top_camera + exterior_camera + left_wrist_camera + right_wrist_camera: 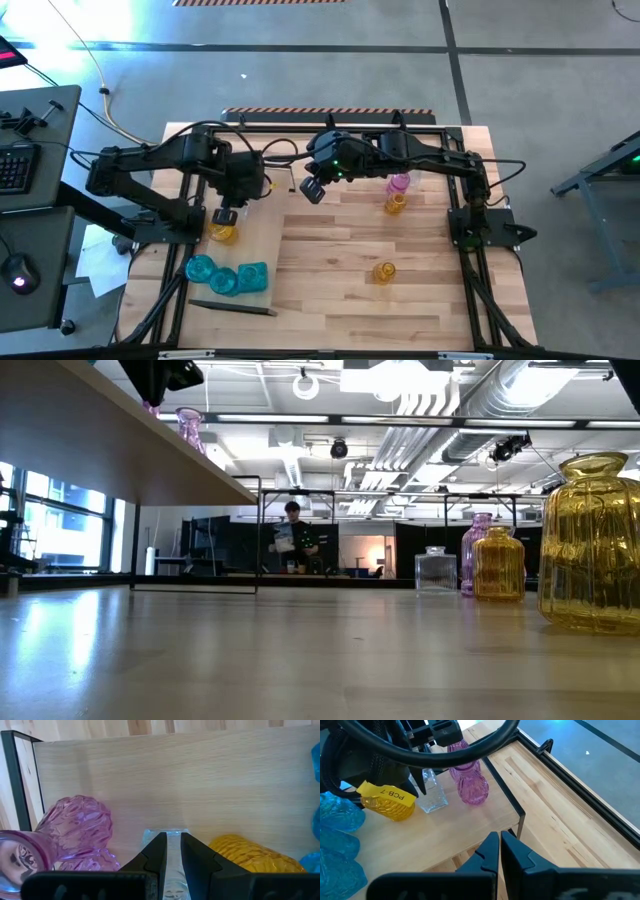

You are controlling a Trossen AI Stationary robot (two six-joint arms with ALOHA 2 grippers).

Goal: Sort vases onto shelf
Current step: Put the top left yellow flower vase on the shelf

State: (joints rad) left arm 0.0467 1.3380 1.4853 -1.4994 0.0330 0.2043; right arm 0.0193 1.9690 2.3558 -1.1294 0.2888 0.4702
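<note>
A: Start nearest the low camera and work outward from the shelf. What comes first?

B: A big amber vase stands closest, out on the open tabletop, well apart from the shelf. Farther back on that side are a smaller amber vase, a pink vase just behind it and a clear square vase beside them.

A: And on the shelf itself?

B: In the high view, three teal vases sit together at its near end, beside a dark rail. Farther along the board comes a yellow vase, then a clear vase, then a pink ribbed vase near the far rail.

A: The left gripper?

B: The left gripper is over the shelf, its fingers clamped on the neck of that clear vase, between the yellow one and the pink one.

A: The right one?

B: The right gripper hangs just off the shelf's edge, jaws pressed together, holding nothing.

A: Beyond the table?

B: A person sits far back in the room.
</note>
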